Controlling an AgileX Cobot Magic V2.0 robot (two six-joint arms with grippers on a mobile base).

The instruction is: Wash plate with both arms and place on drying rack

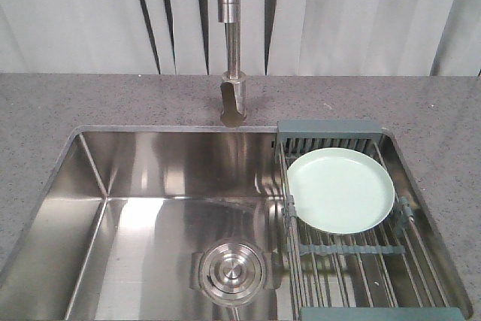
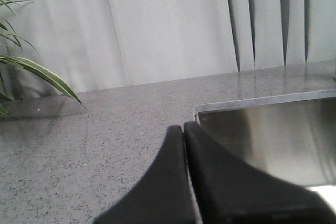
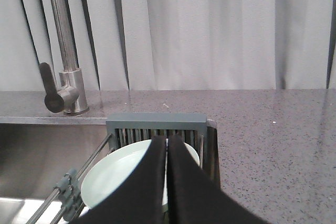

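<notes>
Closest to my right wrist camera, the right gripper has its black fingers pressed together on nothing, hovering well back from the plate. That plate lies flat on the drying rack spanning the sink's right end, likely parked for pickup or drying. Over the counter, my left gripper is likewise closed and empty.

Two matte black pincers, smooth curved tapering fingers
</notes>
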